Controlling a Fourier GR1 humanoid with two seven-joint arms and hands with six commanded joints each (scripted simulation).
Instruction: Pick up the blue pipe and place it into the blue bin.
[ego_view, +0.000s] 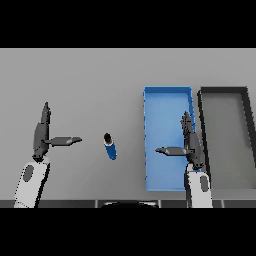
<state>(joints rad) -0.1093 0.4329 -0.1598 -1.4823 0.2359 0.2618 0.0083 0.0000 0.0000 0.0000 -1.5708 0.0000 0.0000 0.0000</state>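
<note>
A short blue pipe (110, 147) with a dark upper end lies on the grey table, left of the blue bin (150, 120). My right hand (190, 142) hovers over the bin's right side, fingers straight and thumb pointing left toward the pipe, holding nothing. At the left of the head view my left hand (42, 132) is open too, its thumb stretched right toward the pipe with a gap between them.
A dark-rimmed grey bin (202, 100) stands right beside the blue bin on its right. Bare table stretches across the back and the left.
</note>
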